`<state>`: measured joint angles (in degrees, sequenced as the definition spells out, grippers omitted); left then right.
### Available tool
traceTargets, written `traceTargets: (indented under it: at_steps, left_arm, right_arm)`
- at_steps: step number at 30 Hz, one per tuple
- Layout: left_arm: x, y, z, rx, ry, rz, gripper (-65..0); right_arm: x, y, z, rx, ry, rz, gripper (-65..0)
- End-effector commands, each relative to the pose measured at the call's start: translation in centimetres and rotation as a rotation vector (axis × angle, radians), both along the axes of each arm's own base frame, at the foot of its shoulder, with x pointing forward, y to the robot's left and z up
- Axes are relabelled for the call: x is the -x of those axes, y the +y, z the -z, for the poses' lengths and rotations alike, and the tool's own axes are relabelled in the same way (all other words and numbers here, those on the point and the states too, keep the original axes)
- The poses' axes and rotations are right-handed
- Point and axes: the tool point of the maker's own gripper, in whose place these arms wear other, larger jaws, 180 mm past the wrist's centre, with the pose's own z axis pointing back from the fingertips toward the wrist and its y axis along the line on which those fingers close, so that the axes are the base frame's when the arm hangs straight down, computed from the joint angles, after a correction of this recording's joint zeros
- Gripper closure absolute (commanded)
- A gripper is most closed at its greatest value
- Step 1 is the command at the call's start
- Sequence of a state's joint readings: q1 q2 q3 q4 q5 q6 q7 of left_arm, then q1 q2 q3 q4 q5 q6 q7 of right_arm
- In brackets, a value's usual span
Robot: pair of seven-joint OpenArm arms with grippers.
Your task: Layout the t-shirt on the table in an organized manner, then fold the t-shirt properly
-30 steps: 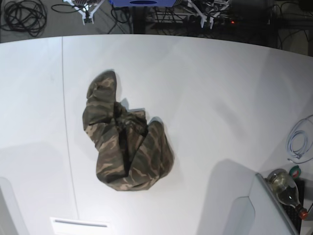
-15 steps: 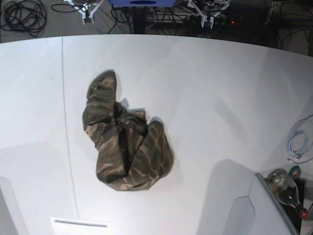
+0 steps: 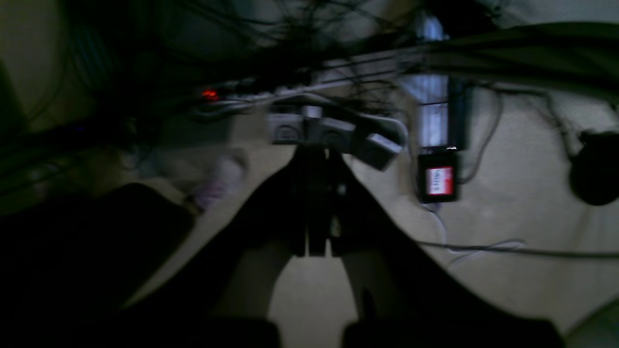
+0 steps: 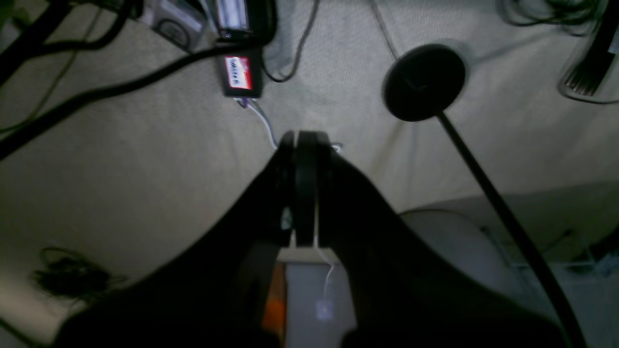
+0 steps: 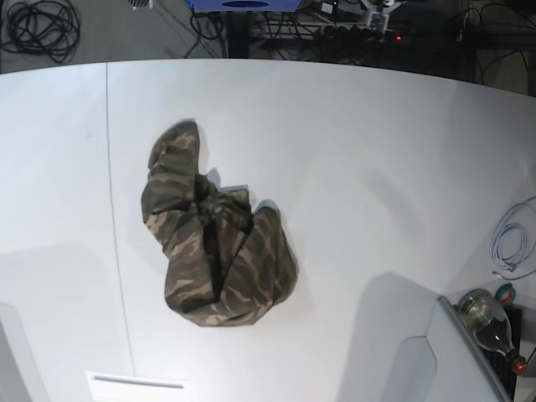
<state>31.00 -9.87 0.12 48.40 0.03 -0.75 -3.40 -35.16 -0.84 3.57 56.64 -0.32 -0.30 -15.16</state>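
Since the frame half a second earlier, only the white parts at the top edge of the base view are seen to have slid further out of frame; the crumpled camouflage t-shirt of olive green, dark brown and tan fabric (image 5: 214,244) is found in the same place and in the same heap. No contact between shirt and grippers is shown: the dark left gripper (image 3: 316,203) is seen in its wrist view with its jaws pressed together on nothing, pointed at a beige carpeted floor (image 3: 508,193) strewn with cables and a grey power strip (image 3: 333,135), and the dark right gripper (image 4: 302,193) is likewise seen closed and empty above the same carpet, near a round black stand base (image 4: 424,81). Only small parts of the grippers are visible at the top edge of the base view, so both are well apart from the shirt. The shirt is laid left of centre on the large smooth white table (image 5: 377,167), just right of the thin dark seam line (image 5: 113,201) and well clear of the curved far edge. Wide bare tabletop is left to the shirt's right and beyond it, with less room on the near side. At the lower right corner a coiled white cable (image 5: 511,243) and a clear glass bottle (image 5: 490,325) are seen. The shirt is bunched into a long lump, narrow and rounded at the far end, wider at the near end, with deep folds running along its middle.
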Motion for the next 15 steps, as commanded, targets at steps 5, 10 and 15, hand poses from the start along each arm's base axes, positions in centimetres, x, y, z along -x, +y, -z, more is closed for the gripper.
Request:
traceTargets:
  at_steps: [5, 10, 15]
  left_arm:
    - [0.3, 1.1, -3.8, -0.015, -0.076, 0.071, 0.0]
    - [-3.7, 0.2, -7.3, 0.001, -0.212, 0.123, 0.0]
    - [-10.2, -2.1, -11.9, 0.036, -0.407, 0.156, 0.0]
  right_arm:
    - [-1.5, -2.8, -4.7, 0.066, -0.094, 0.029, -0.6]
    - [-6.4, -3.8, -9.3, 0.094, -0.274, 0.022, -0.6]
    - [-14.4, -3.5, -14.0, 0.098, -0.513, 0.013, -0.9]
